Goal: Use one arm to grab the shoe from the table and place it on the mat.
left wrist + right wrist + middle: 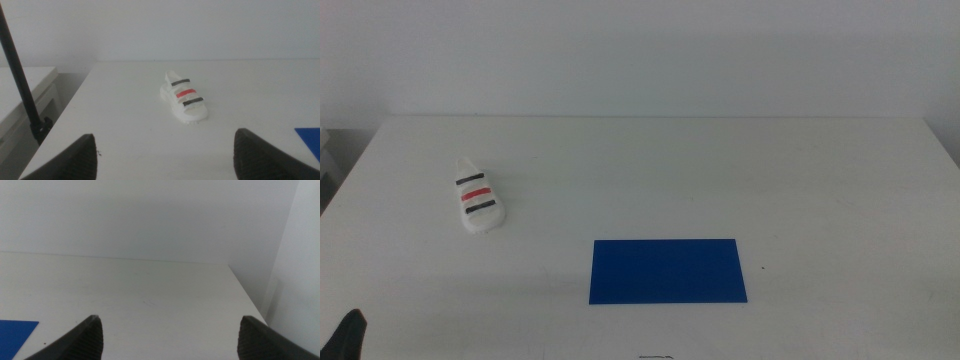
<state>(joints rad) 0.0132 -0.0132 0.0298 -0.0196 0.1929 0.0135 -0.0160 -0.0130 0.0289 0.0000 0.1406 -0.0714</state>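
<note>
My left gripper [165, 155] shows two dark jaws, broad and wedge-shaped, with a dull grainy surface. My right gripper [167, 335] matches: two dark, rough-textured wedges with rounded tips. Middle view catches only one black tip.
</note>
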